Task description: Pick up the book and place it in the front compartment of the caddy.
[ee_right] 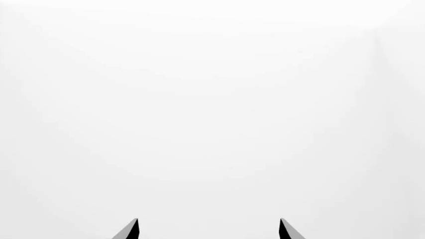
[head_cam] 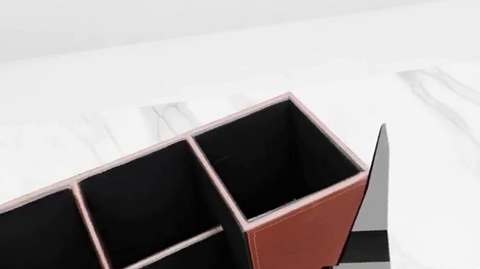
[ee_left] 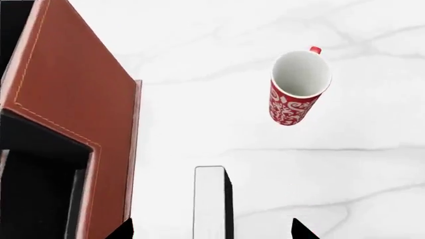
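Observation:
The book (ee_left: 211,199) stands on edge on the white marble table, its white page strip facing the left wrist camera and its black cover on one side. My left gripper (ee_left: 212,230) is open, one black tip on each side of the book and neither touching it. The reddish-brown caddy (ee_left: 73,94) stands close beside the book. In the head view the caddy (head_cam: 303,239) shows its black cells. A short cross divider (head_cam: 169,250) splits the middle column in two, and the nearer cell is cut off, so I cannot tell which is the front compartment. My right gripper (ee_right: 209,229) is open and empty, facing blank white.
The red-and-white patterned mug (ee_left: 297,89) stands on the table beyond the book. A grey and black gripper finger (head_cam: 374,214) rises just right of the caddy's deep square cell (head_cam: 273,165). The white wall lies behind the table.

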Motion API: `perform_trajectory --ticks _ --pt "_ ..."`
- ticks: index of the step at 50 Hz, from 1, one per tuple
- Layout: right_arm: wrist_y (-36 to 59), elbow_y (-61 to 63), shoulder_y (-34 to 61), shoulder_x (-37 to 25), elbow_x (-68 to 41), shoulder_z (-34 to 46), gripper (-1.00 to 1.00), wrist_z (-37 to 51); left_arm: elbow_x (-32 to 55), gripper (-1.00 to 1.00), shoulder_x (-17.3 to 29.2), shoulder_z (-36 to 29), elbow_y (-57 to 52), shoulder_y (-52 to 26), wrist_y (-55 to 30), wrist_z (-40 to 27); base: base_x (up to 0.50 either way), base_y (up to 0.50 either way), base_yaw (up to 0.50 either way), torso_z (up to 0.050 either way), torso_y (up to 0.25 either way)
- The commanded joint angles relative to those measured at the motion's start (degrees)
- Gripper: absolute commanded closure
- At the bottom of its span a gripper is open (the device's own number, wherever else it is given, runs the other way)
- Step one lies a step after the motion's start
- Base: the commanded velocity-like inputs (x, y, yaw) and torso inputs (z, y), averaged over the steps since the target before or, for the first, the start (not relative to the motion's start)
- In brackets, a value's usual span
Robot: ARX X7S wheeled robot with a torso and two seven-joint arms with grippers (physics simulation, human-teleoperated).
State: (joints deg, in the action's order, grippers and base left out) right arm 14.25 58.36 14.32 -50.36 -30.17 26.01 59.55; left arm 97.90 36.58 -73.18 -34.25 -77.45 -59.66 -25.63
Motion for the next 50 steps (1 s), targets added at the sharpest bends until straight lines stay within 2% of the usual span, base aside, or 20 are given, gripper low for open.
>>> perform_trajectory --ticks 1,23,50 --pt "0.4 0.2 0.6 -0.3 0.2 0.9 -1.00 0.6 -5.2 -1.00 -0.6 -2.1 3.8 3.1 0.1 2.5 0.00 0.00 0.00 0.000 0.000" --pt "0.1 0.1 1.6 -1.1 -0.2 2.2 -1.00 1.5 -17.5 -1.00 -2.9 -7.8 8.4 12.1 3.3 5.7 0.00 0.00 0.00 0.000 0.000" --pt "-0.9 -0.5 2.3 -1.8 -0.3 3.3 -1.00 2.1 -22.8 -1.00 -4.1 -10.0 12.0 13.8 4.8 8.3 0.00 0.00 0.00 0.000 0.000"
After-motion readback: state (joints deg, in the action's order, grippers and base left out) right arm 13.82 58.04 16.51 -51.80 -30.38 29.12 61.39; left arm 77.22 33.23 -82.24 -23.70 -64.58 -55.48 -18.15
